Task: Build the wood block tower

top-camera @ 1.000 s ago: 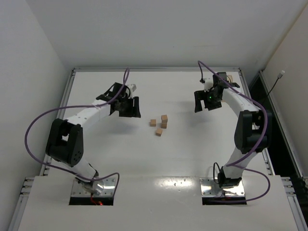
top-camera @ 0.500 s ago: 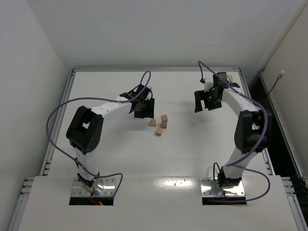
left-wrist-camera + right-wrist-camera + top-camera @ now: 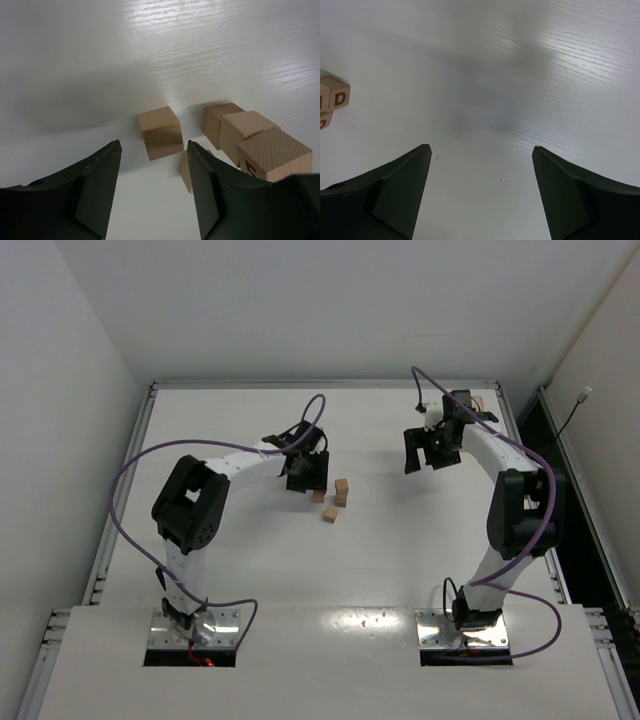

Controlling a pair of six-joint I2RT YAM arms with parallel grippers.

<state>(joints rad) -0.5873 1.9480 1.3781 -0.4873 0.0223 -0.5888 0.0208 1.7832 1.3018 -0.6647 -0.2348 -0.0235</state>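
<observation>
Several small tan wood blocks lie in a loose cluster mid-table. One single block [image 3: 318,495] lies at the left, a stack of three stands at the right, and one [image 3: 330,514] lies nearer. The stack makes a three-high tower. My left gripper [image 3: 305,472] is open and empty just left of the cluster. In the left wrist view the single block [image 3: 160,132] lies just beyond the open left gripper [image 3: 154,145], another block [image 3: 185,169] is partly hidden by the right finger, and more blocks [image 3: 247,131] stand to the right. My right gripper [image 3: 430,450] is open and empty.
In the right wrist view the open right gripper [image 3: 481,147] hangs over bare white table, with three lettered blocks [image 3: 339,98] at the left edge. A small tan object [image 3: 477,402] sits behind the right arm. Raised table rails run along the back and sides.
My left arm has moved a little right and down, bringing its open gripper closer to the cluster of blocks. The right arm and the blocks have not moved.
</observation>
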